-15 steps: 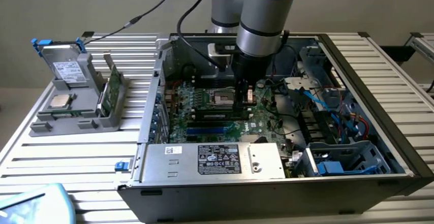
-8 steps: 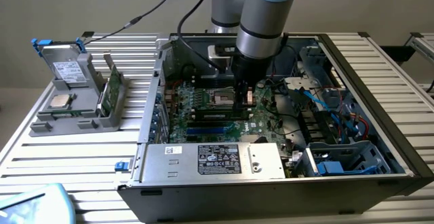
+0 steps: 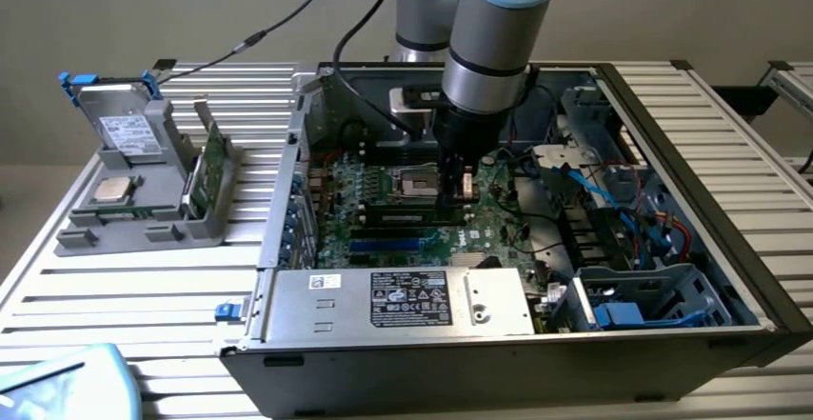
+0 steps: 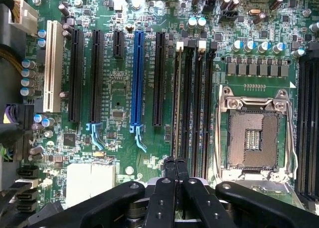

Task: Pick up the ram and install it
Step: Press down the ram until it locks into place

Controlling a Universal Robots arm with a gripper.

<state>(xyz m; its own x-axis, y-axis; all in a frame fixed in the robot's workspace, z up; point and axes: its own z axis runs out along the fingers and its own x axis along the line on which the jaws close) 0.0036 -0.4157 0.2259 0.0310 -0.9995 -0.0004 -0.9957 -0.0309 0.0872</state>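
Nearest in the exterior view, the PSU [image 3: 394, 298] lies across the front of the open PC case [image 3: 749, 277], which sits on a slatted metal surface [image 3: 128, 287]. Behind it is the green motherboard [image 3: 381, 201]. The gripper [image 3: 454, 201] hangs low over the board's middle, just at 3 o'clock of the CPU socket [image 3: 417, 184], w/ the arm [image 3: 489, 49] rising straight up from it. In the wrist view the gripper [image 4: 176, 160] has its black fingers [image 4: 170, 168] clenched together, tips over the end of the long black slots [image 4: 192, 103] beside the empty CPU socket [image 4: 253, 133]. Nothing is pinched between them; can't tell if a stick sits in the slot right under the tips. Further along the motherboard [image 4: 124, 88] are a blue slot [image 4: 138, 78] and a white slot [image 4: 50, 66]. At 9 o'clock of the case, well apart from the gripper, a gray holder [image 3: 140, 220] stands on the surface. A green card with a metal bracket stands on edge in the holder's side nearest the case. A drive w/ blue tabs [image 3: 128, 134] is at the holder's far end.
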